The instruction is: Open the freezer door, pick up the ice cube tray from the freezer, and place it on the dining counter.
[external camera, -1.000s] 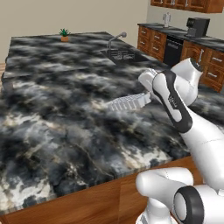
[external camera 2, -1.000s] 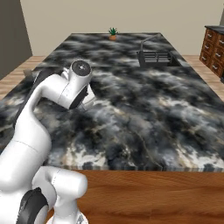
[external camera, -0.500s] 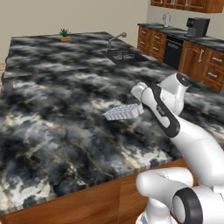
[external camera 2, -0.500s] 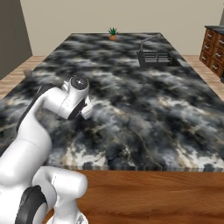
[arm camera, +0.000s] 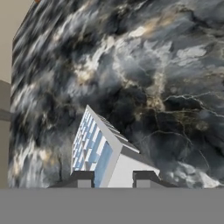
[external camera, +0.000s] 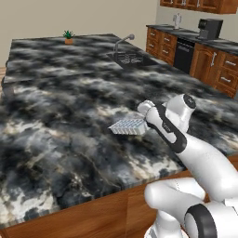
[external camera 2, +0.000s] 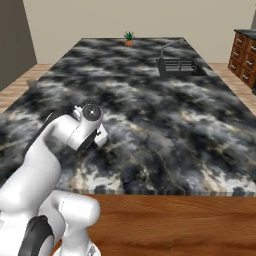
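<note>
Now 1 gripper [arm camera: 113, 178], part closed, clamps 1 ice cube tray [external camera: 128, 126] just over dining counter [external camera: 60, 93].

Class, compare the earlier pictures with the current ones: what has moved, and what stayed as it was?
The gripper, still shut on the ice cube tray, has carried it lower and nearer the dining counter. The potted plant and the sink have not moved.

Arm bent forward and low, wrist angled down; gripper [arm camera: 113, 178] clamped on tray [arm camera: 98, 151] end, one finger [arm camera: 82, 178] each side
</note>
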{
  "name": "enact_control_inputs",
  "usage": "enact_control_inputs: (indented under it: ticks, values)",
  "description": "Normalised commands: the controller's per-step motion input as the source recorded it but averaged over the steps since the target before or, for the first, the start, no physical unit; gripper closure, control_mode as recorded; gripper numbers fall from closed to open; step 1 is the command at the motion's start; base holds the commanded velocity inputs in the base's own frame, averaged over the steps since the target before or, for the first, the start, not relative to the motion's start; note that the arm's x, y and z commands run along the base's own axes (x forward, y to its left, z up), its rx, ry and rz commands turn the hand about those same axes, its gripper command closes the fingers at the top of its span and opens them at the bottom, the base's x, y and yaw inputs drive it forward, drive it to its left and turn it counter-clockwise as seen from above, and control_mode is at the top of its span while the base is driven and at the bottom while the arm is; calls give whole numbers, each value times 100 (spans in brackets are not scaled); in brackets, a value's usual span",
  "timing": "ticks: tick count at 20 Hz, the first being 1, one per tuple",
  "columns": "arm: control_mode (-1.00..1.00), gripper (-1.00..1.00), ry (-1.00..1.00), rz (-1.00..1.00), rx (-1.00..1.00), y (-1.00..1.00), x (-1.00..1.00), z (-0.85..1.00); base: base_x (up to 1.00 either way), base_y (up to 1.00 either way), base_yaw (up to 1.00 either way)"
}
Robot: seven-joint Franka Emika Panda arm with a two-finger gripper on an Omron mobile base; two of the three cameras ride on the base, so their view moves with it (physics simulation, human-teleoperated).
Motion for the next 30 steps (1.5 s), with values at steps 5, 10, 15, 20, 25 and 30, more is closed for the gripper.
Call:
enact_control_inputs:
  ticks: [5,10,15,20,25,30]
  values:
    - [-100,100,0,0,0,9,39,-34,0,0,0]
    - [-100,100,0,0,0,8,36,-30,0,0,0]
    - [-100,100,2,0,0,10,27,-26,0,0,0]
    - [-100,100,7,0,0,9,18,-20,0,0,0]
    - [-100,100,7,0,0,11,9,-24,0,0,0]
    - [-100,100,4,0,0,5,6,-16,0,0,0]
